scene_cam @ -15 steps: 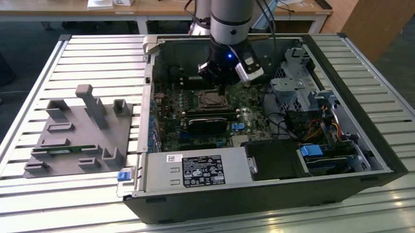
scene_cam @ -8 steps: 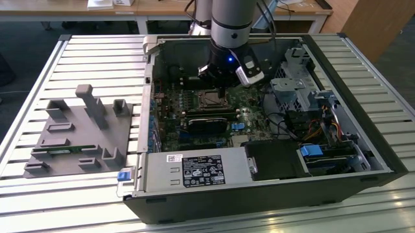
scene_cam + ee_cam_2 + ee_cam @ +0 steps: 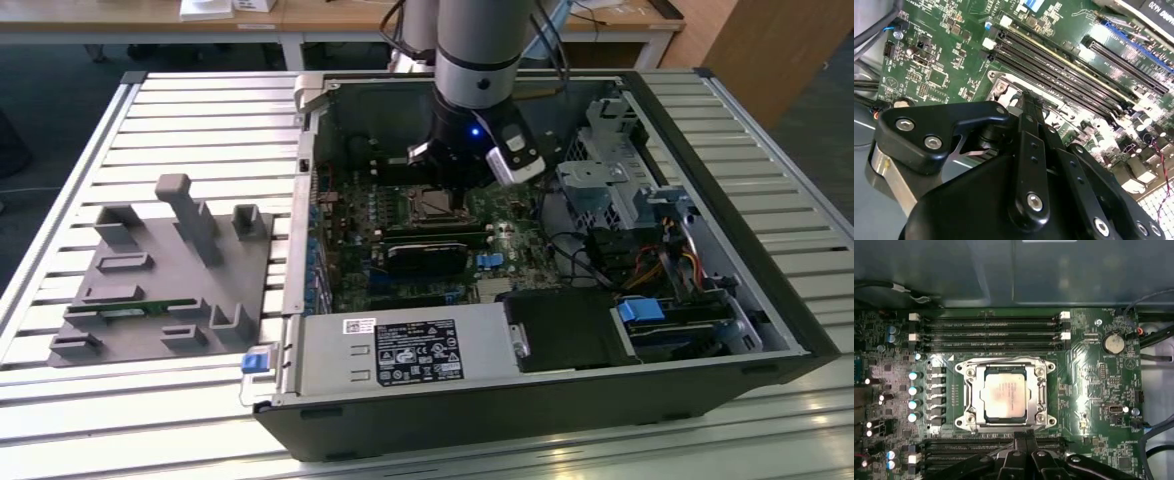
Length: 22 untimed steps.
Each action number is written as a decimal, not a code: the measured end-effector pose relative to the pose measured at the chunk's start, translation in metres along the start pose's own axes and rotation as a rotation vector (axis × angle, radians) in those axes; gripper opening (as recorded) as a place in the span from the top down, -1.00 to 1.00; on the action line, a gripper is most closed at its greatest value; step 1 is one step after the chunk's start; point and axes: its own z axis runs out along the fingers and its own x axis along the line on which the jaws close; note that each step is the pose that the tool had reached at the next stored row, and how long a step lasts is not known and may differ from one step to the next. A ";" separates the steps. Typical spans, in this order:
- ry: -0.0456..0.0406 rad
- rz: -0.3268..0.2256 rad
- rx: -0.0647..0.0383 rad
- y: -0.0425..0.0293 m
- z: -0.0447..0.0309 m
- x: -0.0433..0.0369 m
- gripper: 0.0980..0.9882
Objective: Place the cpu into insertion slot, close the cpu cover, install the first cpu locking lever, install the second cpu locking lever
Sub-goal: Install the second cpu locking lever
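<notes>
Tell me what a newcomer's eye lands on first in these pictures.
In the first wrist view, the cpu shines in its insertion slot, with the cpu cover framing it on the green board. In the exterior view, the arm reaches down into the open computer case, its gripper just above the socket. A grey fixture sits on the exterior view's left.

From my tool (image 3: 1021, 452), the cpu cover (image 3: 1006, 396) lies open to approach from above. Memory slots (image 3: 986, 332) flank it at twelve o'clock, a capacitor row (image 3: 913, 396) at nine, and the coin battery (image 3: 1114, 344) stands well apart at two.
</notes>
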 end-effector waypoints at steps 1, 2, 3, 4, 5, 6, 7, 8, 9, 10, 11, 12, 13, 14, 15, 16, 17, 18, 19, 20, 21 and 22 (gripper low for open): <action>0.0001 0.000 0.000 -0.0002 0.0000 0.0012 0.98; 0.0002 0.000 0.000 -0.0007 0.0000 0.0033 0.98; 0.0001 0.000 -0.001 -0.0014 0.0000 0.0058 0.98; 0.0001 0.000 -0.001 -0.0022 0.0000 0.0087 0.98; 0.0001 0.000 -0.001 -0.0033 -0.0001 0.0116 0.98; 0.0001 0.000 -0.001 -0.0045 -0.0002 0.0140 0.98; 0.0001 0.000 -0.001 -0.0057 -0.0002 0.0163 0.98; 0.0001 0.000 -0.001 -0.0068 -0.0004 0.0188 0.98; 0.0001 0.000 -0.001 -0.0077 -0.0005 0.0217 0.98; 0.0001 0.000 -0.001 -0.0085 -0.0006 0.0254 0.98; 0.0001 0.000 -0.001 -0.0091 -0.0006 0.0286 0.98; 0.0000 0.000 -0.001 -0.0095 -0.0004 0.0312 0.98; -0.0001 0.000 -0.002 -0.0096 0.0004 0.0325 0.98; -0.0001 0.000 -0.001 -0.0098 0.0017 0.0332 0.98; 0.0001 0.000 -0.001 -0.0100 0.0035 0.0336 0.98; 0.0004 0.000 -0.001 -0.0102 0.0053 0.0338 0.98; 0.0004 0.000 -0.001 -0.0103 0.0071 0.0340 0.98; 0.0005 0.000 -0.001 -0.0105 0.0089 0.0341 0.98; 0.0006 0.000 -0.004 -0.0110 0.0101 0.0342 0.98; 0.0009 0.000 -0.010 -0.0127 0.0106 0.0344 0.98; 0.0011 0.000 -0.017 -0.0144 0.0109 0.0347 0.98; 0.0014 0.000 -0.025 -0.0161 0.0108 0.0350 0.98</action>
